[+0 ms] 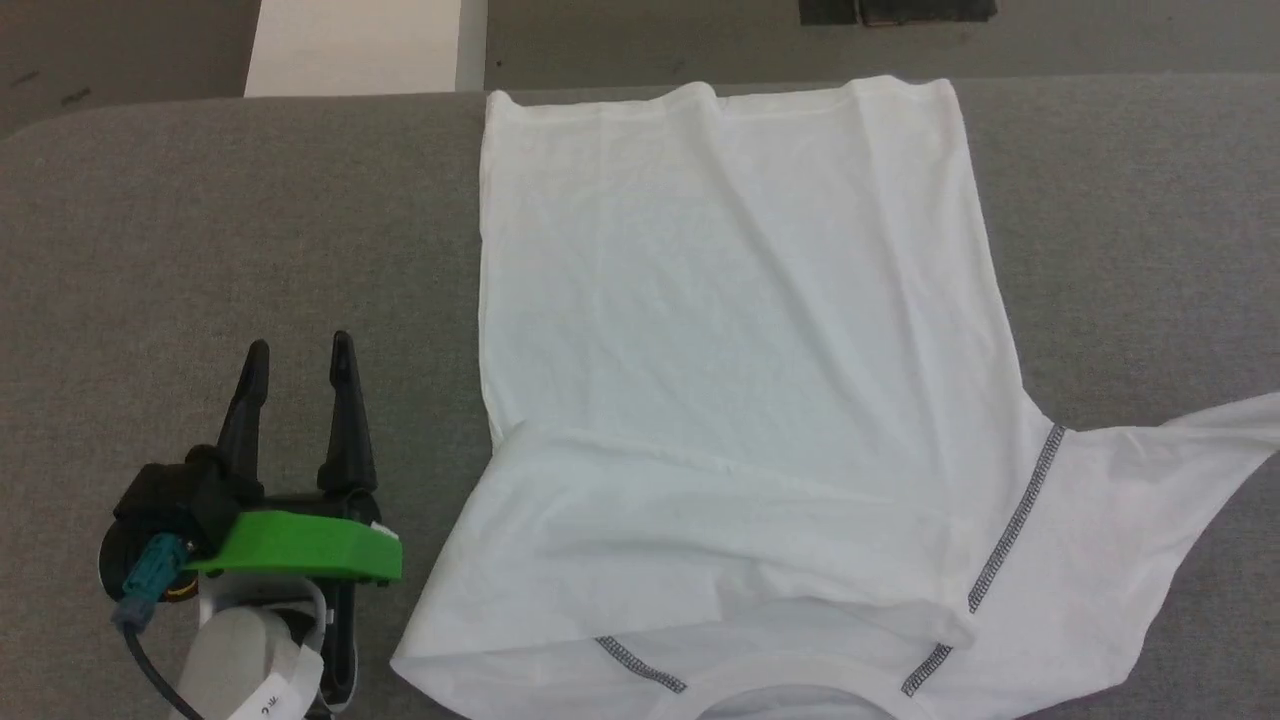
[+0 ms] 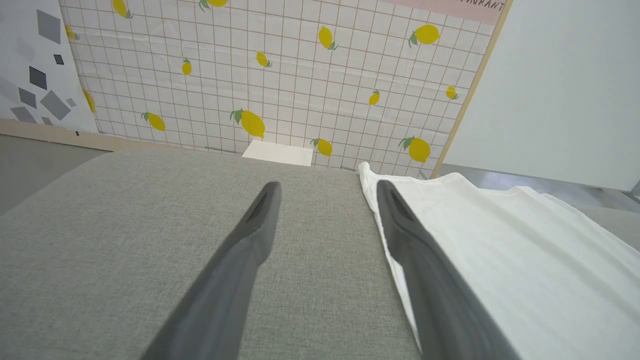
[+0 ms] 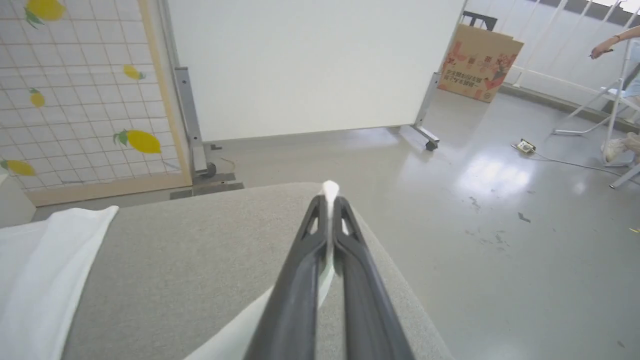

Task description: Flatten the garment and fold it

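Observation:
The white garment (image 1: 740,330) lies flat on the grey padded table (image 1: 200,230), hem at the far edge, round neckline at the near edge. One sleeve is folded across its chest; the other stretches off to the right (image 1: 1180,470). My left gripper (image 1: 300,362) stands open over bare table just left of the shirt's side edge (image 2: 380,235), with nothing between its fingers. In the right wrist view my right gripper (image 3: 330,197) is shut on a thin strip of the white garment (image 3: 329,189) near the table's rounded end.
A rigid white box (image 1: 355,45) stands beyond the table's far left edge. A lemon-patterned tiled panel (image 2: 280,75) and a white partition (image 3: 310,65) rise behind. On the floor sit a cardboard box (image 3: 477,62) and a power strip (image 3: 525,146). A person's hand (image 3: 602,49) shows far right.

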Robot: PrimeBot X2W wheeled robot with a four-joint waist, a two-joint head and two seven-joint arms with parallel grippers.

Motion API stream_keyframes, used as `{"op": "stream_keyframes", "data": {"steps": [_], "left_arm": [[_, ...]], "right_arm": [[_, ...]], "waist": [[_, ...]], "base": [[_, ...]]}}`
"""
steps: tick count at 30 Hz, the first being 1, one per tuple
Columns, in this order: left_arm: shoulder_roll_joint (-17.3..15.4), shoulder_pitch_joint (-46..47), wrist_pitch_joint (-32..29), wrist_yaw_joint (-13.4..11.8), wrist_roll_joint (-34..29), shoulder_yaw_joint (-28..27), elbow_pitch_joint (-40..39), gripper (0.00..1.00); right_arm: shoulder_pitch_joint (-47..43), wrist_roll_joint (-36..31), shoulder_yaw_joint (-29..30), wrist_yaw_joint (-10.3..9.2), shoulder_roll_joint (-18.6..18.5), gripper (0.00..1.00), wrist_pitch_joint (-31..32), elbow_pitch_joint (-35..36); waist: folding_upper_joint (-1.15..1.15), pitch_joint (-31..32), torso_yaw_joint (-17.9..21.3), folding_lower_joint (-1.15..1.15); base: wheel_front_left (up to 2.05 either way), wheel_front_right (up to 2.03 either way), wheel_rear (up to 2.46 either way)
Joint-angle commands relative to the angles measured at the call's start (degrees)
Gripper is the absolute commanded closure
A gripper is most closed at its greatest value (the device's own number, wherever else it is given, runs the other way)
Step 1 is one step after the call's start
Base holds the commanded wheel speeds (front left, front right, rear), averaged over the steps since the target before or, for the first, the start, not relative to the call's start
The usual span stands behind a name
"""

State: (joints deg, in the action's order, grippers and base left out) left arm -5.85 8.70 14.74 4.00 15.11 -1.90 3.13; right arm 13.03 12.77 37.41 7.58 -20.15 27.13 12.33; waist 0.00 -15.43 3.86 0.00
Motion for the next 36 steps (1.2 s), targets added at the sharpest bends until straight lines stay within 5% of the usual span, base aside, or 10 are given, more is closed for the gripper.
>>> {"op": "stream_keyframes", "data": {"steps": [1,7,13,21,29,36], "left_arm": [[0.09,-0.67,0.26,0.39,-0.17,0.01,0.41,0.0],[0.36,-0.55,0.26,0.77,-0.18,0.83,1.19,0.0],[0.31,0.08,0.26,1.08,-0.02,0.98,1.83,0.0],[0.92,1.03,0.26,1.26,0.08,1.7,2.01,0.0],[1.41,2.26,0.26,1.69,0.17,1.99,2.7,0.0],[1.67,2.46,0.26,1.97,0.0,1.34,3.29,0.0]], "right_arm": [[-1.55,0.46,-1.52,-0.09,1.47,1.0,1.57,3.66],[-7.14,0.06,-16.05,-0.09,7.3,1.0,9.98,21.72],[-6.22,-1.83,-38.95,-0.09,8.5,1.0,13.18,25.7],[-0.7,-4.41,-60.68,-0.09,12.9,1.0,9.69,8.07],[2.99,-4.27,-68.75,-0.09,14.9,1.0,5.58,-12.4],[4.22,-0.01,-72.76,-0.09,13.85,1.0,8.37,-20.55]], "waist": [[0.0,1.73,0.88,0.0],[0.0,2.44,0.29,0.0],[0.0,2.33,-0.23,0.0],[0.0,0.99,-2.22,0.0],[0.0,-0.67,-4.3,0.0],[0.0,-0.92,-4.35,0.0]], "base": [[0.0,0.0,0.0],[0.0,0.0,0.0],[0.0,0.0,0.0],[0.0,0.0,0.0],[0.0,0.0,0.0],[0.0,0.0,0.0]]}}
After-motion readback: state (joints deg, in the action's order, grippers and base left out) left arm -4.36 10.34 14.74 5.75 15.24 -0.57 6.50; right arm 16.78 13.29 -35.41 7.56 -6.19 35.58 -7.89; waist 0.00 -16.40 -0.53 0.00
